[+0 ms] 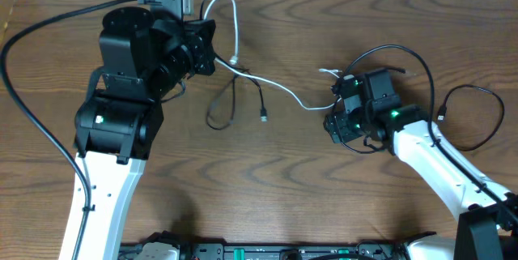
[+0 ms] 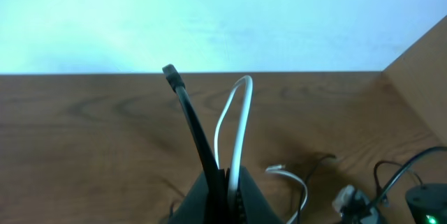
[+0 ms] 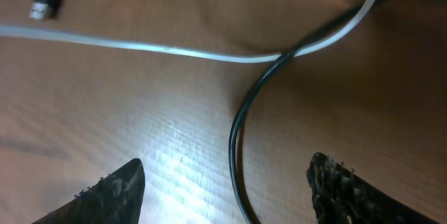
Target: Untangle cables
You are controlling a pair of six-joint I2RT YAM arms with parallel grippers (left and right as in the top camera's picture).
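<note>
Cables lie on the wood between my arms overhead, left pincer (image 1: 209, 49) near the table (image 1: 307, 203)'s far edge. Left wrist: it is clamped on black cable (image 2: 188, 116) and white cable (image 2: 245, 112), both rising ahead. Right wrist: right pincer (image 3: 227, 192) stands apart, white cable beyond, a black wire (image 3: 233, 140) curving between the tips

The left arm (image 1: 105, 171) rises from the near edge and bends forward, its bulky black wrist turned toward the right. The left pincer (image 2: 223, 182) is pressed together, with the cables (image 2: 202, 147) nipped between its fingers and rising out of the tips. The right arm (image 1: 437, 159) reaches in from the near right corner, white forearm slanting toward the middle, green lights glowing on its wrist. The right pincer (image 3: 225, 162) points down, low over the counter (image 3: 105, 98), its two dark fingertips (image 3: 119, 189) standing well apart.
</note>
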